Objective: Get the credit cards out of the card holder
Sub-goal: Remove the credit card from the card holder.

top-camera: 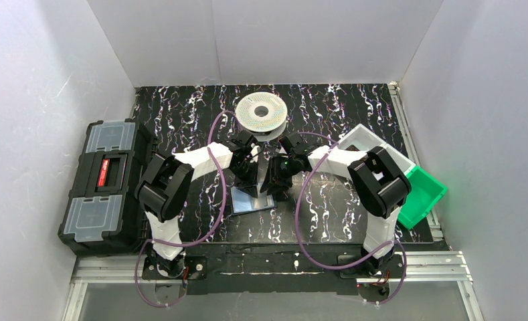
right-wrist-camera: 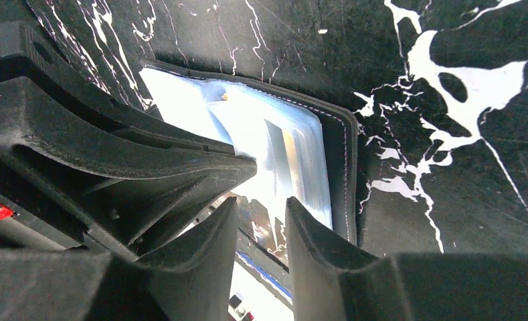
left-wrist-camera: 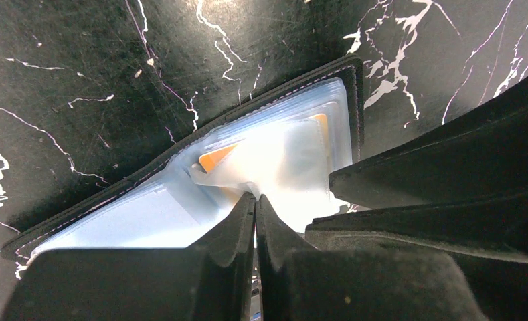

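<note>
Left gripper (left-wrist-camera: 255, 199), nearest the lens, has its fingers pressed together, tips on the clear sleeves of the card holder (left-wrist-camera: 301, 114), which lies open on the marbled black table (left-wrist-camera: 80, 80). Right gripper (right-wrist-camera: 261, 208) stands alongside, fingers parted over the holder's edge. One orange credit card (left-wrist-camera: 214, 158) sits inside a sleeve.

The card holder (left-wrist-camera: 356, 107) lies open on the black marbled table (left-wrist-camera: 80, 80), its clear bluish sleeves facing up. An orange card (left-wrist-camera: 214, 158) shows inside a sleeve near the holder's middle. The left gripper (left-wrist-camera: 255, 204), jaws pressed together, touches the sleeves toward the holder's far edge. The right gripper fingers (left-wrist-camera: 415, 170) cover its right corner.
</note>
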You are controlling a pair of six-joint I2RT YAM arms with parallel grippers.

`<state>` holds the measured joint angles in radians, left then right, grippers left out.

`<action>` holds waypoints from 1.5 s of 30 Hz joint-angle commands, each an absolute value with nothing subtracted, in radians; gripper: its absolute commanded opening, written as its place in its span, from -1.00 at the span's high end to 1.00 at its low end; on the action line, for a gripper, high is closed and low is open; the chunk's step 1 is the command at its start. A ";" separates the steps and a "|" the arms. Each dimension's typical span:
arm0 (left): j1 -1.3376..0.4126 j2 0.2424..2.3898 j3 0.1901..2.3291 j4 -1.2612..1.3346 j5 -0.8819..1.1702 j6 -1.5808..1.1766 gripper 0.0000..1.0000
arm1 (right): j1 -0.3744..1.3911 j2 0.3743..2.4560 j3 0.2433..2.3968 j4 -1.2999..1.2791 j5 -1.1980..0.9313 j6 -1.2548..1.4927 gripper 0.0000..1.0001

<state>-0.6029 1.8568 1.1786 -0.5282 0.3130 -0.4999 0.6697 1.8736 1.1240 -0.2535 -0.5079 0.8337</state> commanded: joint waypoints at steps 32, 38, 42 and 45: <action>-0.545 1.540 1.153 -0.813 0.043 -0.505 0.31 | 0.749 1.879 1.304 -0.337 -0.507 0.815 0.97; -0.504 1.455 1.128 -0.851 0.048 -0.480 0.38 | 0.811 1.993 1.419 -0.371 -0.506 0.814 0.97; -0.487 1.423 1.117 -0.863 0.066 -0.467 0.41 | 0.829 2.069 1.460 -0.372 -0.503 0.814 0.97; -0.482 1.405 1.121 -0.865 0.092 -0.468 0.42 | 0.833 2.107 1.471 -0.372 -0.505 0.811 0.93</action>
<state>-0.4915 1.4586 1.1313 -0.8253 0.0681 -0.4843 0.8318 2.0697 1.4277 -0.3450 -0.5003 0.8261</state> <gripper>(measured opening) 0.293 0.023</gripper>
